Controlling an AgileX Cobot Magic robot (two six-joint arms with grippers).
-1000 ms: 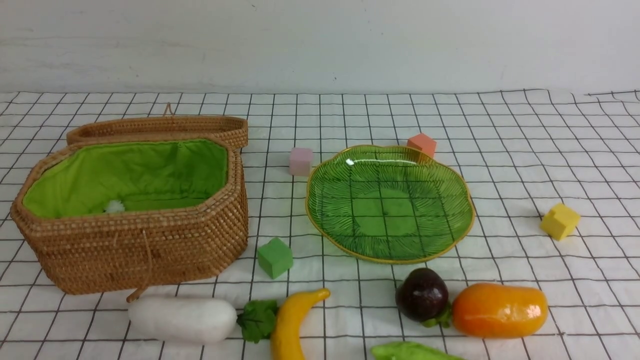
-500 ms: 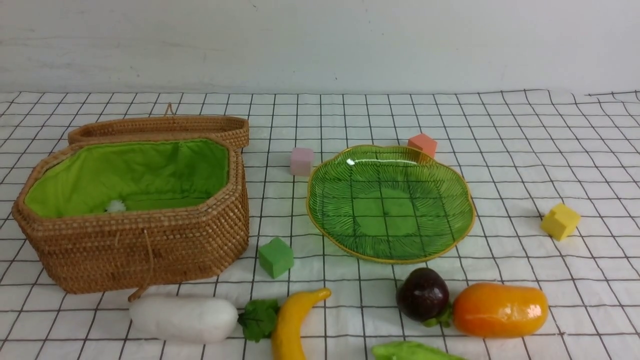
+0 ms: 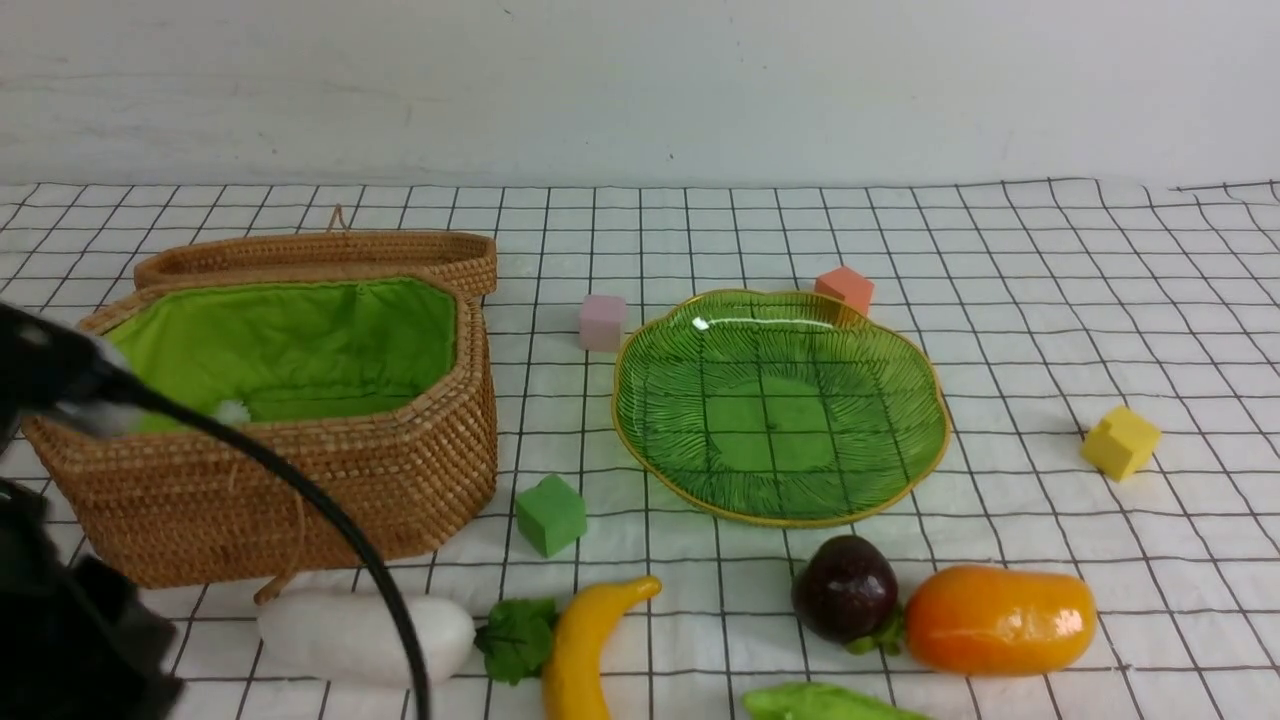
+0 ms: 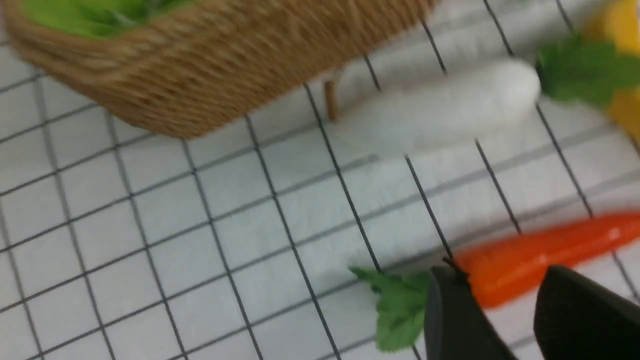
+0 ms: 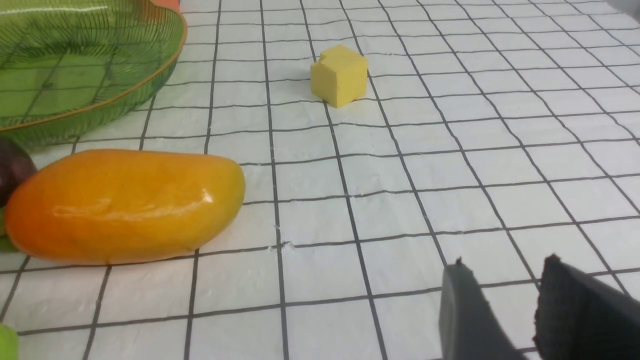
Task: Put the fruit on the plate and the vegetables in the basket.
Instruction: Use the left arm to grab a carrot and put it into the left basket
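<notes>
- Here, the surface (image 3: 1050, 280) is a white cloth with a black grid. Every fruit and vegetable lies on it, none yet in the basket (image 3: 300, 500) or on the plate (image 3: 780, 420).
- The basket stands on the left, its lid (image 3: 320, 255) laid back behind it and its bright green lining (image 3: 290, 350) showing. The plate sits to its right, apart from it.
- The radish (image 3: 330, 640) lies just in front of the basket, its leaves pointing right and reaching the banana (image 3: 585, 640).
- The purple fruit (image 3: 845, 588) sits in front of the plate, against the left end of the mango (image 3: 1000, 620).
- The light green vegetable (image 3: 820, 703) is cut off by the front view's lower edge, near those two fruits.
- The carrot (image 4: 540, 255) shows only in the blurred left wrist view, lying flat with the radish between it and the basket.
- The left claw (image 4: 500, 280) is spread and grips nothing. It hangs by the carrot's leafy end, and I cannot tell whether it touches.
- The right claw (image 5: 505, 270) is spread too and empty, over bare cloth near the mango, with the yellow cube (image 5: 340, 75) farther off.
- The left arm (image 3: 70, 640) and its black cable (image 3: 345, 540) cover the basket's near left corner in the front view.
- A green cube (image 3: 549, 514) lies between basket and plate, toward the front. A pink cube (image 3: 602, 322) and an orange cube (image 3: 845, 288) sit by the plate's far rim.
</notes>
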